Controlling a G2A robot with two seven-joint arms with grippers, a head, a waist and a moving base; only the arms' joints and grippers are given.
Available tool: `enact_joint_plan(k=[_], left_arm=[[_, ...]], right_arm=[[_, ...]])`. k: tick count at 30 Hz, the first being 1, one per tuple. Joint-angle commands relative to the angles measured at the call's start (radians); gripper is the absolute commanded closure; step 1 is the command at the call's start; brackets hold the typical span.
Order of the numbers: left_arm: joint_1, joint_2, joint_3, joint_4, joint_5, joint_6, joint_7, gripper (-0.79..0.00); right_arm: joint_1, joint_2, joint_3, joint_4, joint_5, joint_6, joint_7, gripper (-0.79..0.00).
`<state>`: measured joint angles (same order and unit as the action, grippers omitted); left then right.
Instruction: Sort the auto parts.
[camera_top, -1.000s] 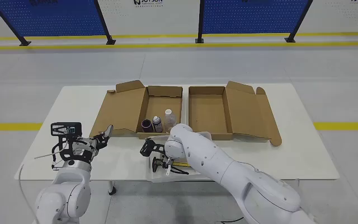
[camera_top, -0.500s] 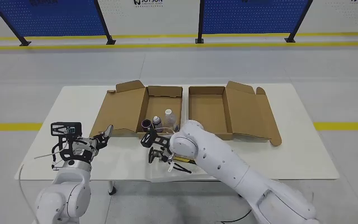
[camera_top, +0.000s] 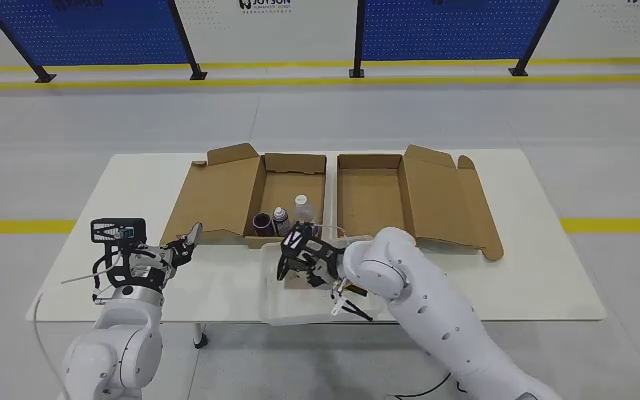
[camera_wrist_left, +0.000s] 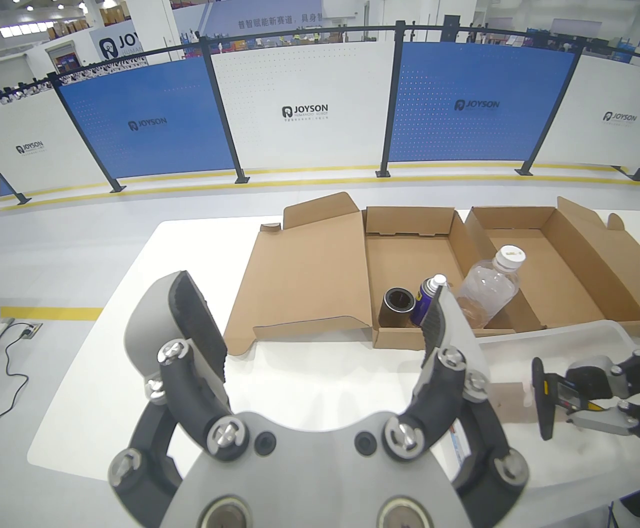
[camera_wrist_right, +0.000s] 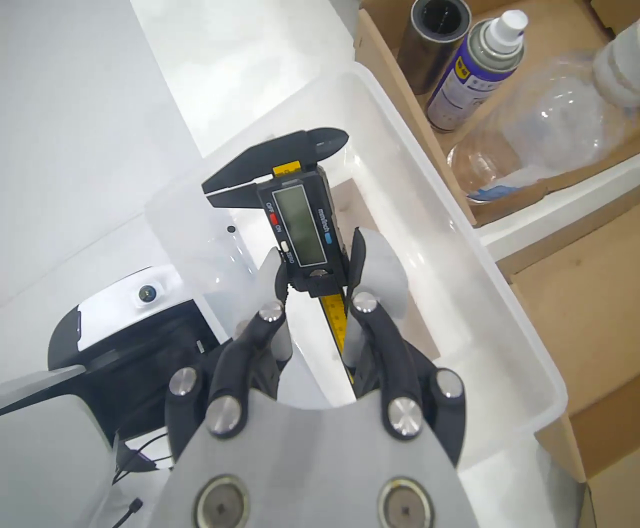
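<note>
My right gripper (camera_wrist_right: 317, 270) is shut on a black digital caliper (camera_wrist_right: 300, 225) with a yellow scale, held above a clear plastic bin (camera_wrist_right: 450, 210). In the top view this gripper (camera_top: 300, 262) hangs over the bin (camera_top: 272, 305) at the table's front edge, just short of the left cardboard box (camera_top: 295, 163). That box holds a black cylinder (camera_wrist_right: 435, 45), a blue spray can (camera_wrist_right: 475, 70) and a clear bottle (camera_wrist_right: 550, 130). My left gripper (camera_wrist_left: 310, 300) stands open with nothing in it, near the table's front left (camera_top: 185, 243). From there the caliper (camera_wrist_left: 550, 400) shows off to the side.
A second open cardboard box (camera_top: 372, 205) lies beside the first, with its flap spread to the right. The left box's flap (camera_top: 215, 195) rests at a slant on the white table (camera_top: 520, 250). Blue and white barrier panels stand behind the table.
My right gripper has lifted the caliper out of the bin and carried it toward the boxes, while the arm's elbow swung to the right. The left arm has kept still.
</note>
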<state>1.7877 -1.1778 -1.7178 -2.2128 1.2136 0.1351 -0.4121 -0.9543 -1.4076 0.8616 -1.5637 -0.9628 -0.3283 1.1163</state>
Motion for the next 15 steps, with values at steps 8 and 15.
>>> enact_joint_plan(k=[8,15], left_arm=[[0.000,0.000,0.000,0.000,0.000,0.000,0.000,-0.785],[0.000,0.000,0.000,0.000,0.000,0.000,0.000,-0.785]], right_arm=[[-0.046,0.021,0.048,-0.052,-0.025,-0.020,-0.064,0.000],[-0.036,0.028,0.079,-0.091,-0.028,-0.062,-0.169,0.000]])
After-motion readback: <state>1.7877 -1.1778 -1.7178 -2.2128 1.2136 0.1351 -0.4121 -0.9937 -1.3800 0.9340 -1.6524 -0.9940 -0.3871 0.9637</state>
